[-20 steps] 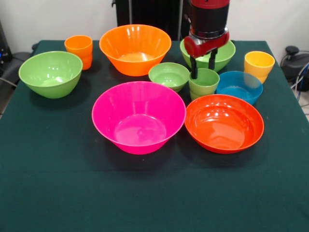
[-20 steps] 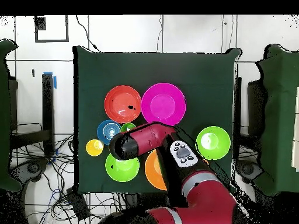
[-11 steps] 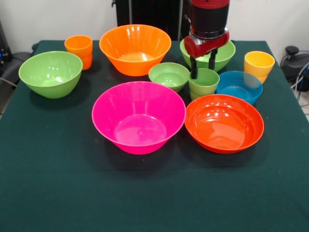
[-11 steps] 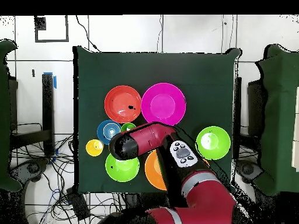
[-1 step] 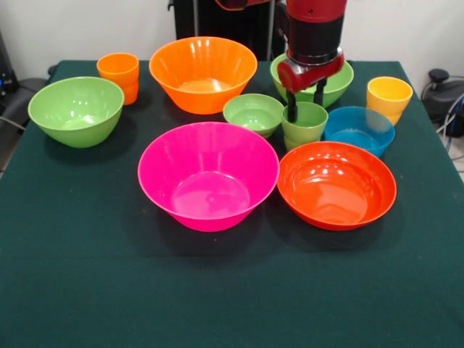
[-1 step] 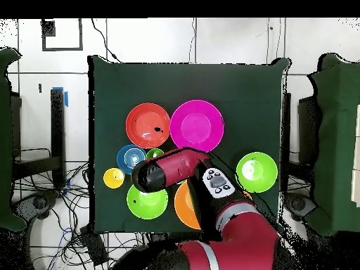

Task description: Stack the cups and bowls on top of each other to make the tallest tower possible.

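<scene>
One green cup [image 5: 305, 123] in play: it sits on desk [image 5: 87, 290] between small green bowl [image 5: 254, 113] and blue bowl [image 5: 359, 129]. End effector [image 5: 304, 110] straddles its far rim, one finger outside, one inside; jaws still open around wall. Watch for thin-wall slip, cup tilting on lift. Swinging cup can clip blue bowl or red-orange bowl [image 5: 337, 183]. Pink bowl [image 5: 208, 174] sits empty; tower not started.

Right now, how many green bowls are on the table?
3. A big light green plastic bowl at the left, another behind the gripper, and a smaller green bowl mid-table. None seem hidden.
</scene>
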You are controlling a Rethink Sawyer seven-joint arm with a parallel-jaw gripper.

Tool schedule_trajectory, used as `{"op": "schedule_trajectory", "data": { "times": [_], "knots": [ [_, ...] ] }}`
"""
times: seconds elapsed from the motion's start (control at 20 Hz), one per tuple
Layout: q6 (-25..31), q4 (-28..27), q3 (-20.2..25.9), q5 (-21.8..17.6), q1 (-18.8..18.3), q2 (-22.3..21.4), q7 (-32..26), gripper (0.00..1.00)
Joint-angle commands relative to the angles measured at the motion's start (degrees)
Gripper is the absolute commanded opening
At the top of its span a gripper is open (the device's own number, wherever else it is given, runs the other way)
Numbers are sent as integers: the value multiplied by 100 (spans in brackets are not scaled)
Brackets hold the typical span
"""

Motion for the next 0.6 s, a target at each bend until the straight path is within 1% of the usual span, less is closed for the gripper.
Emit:
{"op": "schedule_trajectory", "data": {
  "times": [0.05, 0.45, 0.5, 0.6],
  "knots": [
    [-295, -415, -97, -173, 144, 256, 518, 100],
    [-277, -405, -142, -164, 170, 244, 495, 100],
    [-228, -412, -141, -152, 172, 246, 464, 0],
    [-208, -421, -140, -155, 180, 248, 448, 0]
  ]
}}
